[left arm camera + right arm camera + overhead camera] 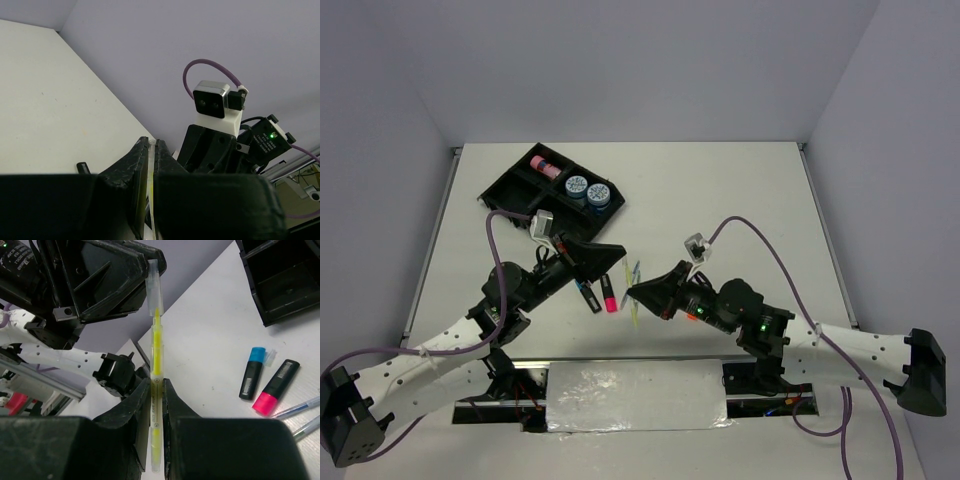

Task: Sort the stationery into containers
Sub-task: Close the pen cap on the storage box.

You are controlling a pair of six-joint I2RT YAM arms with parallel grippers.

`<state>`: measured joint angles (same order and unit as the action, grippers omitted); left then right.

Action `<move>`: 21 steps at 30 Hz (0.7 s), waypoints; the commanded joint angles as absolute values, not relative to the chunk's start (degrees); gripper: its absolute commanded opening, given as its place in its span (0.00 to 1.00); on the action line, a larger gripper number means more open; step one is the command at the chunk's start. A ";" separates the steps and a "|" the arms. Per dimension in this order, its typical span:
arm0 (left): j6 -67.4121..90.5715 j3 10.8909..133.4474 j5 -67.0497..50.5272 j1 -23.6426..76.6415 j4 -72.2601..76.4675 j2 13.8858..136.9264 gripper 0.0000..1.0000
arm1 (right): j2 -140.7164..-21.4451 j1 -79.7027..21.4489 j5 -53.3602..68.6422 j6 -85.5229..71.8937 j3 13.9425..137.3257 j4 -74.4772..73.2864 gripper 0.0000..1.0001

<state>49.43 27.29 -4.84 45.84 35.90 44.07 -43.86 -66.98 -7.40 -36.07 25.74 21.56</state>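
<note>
One yellow pen [156, 347], left end effector [151, 150] clamping cap [154, 290], right end effector [156, 390] clamping barrel [156, 370], clearest from right wrist

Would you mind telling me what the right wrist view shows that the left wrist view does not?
Only the right wrist: the blue highlighter, the pink highlighter and a corner of the black tray. Only the left wrist: the right arm's wrist camera and its purple cable. Both: the yellow pen, clamped by the left pincer and the right pincer.
</note>
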 commanded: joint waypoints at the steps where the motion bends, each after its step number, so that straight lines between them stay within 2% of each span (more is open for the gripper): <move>1: 48.69 27.86 -5.71 46.14 39.11 43.59 0.00 | -43.85 -67.50 -9.23 -34.81 29.00 22.50 0.00; 13: 49.92 27.42 -6.06 46.05 37.97 44.65 0.00 | -45.00 -67.41 -10.19 -31.73 33.40 23.03 0.00; 19: 51.50 29.09 -6.07 46.06 34.64 45.61 0.00 | -46.40 -67.41 -13.00 -24.45 34.54 27.86 0.00; 21: 51.33 29.79 -6.06 46.05 32.36 45.62 0.06 | -47.10 -67.41 -12.31 -20.06 35.42 29.44 0.00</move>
